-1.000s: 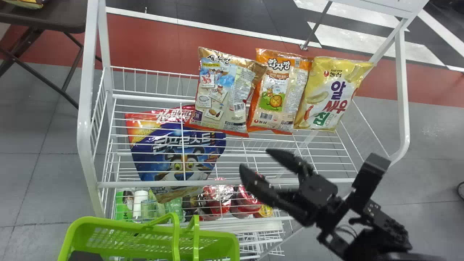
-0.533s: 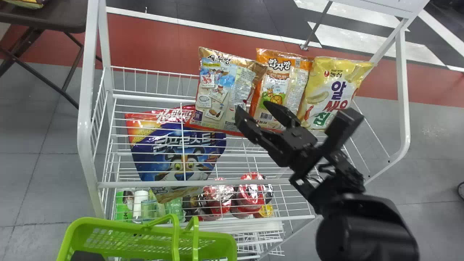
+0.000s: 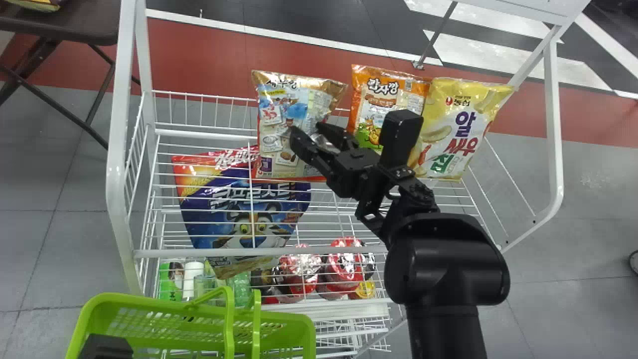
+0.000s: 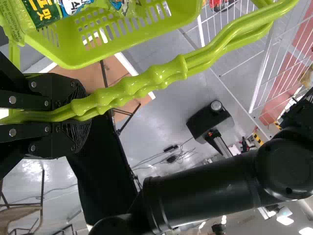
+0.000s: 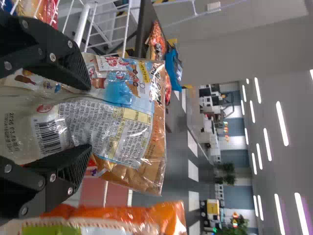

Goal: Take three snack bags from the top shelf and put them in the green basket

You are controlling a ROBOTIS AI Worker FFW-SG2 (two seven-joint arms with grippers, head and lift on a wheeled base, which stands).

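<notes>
Lime-green basket (image 3: 149, 301), white shelf (image 3: 115, 124), yellow bag (image 3: 458, 107) — multicolour-lettered

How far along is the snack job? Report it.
Done: snack packs lie in the green basket, count unclear. In hand: right end effector is at the brown-topped bag, grip uncertain. Remaining: that bag needs placing; orange bag and yellow bag are on the shelf.

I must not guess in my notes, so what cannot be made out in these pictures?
Lower part of orange bag: head view, behind right claw.
Near end of green basket: head view, cut by bottom edge.
How many packs it holds: left wrist view, cut by top edge.
Item on table: head view, also top edge.
</notes>
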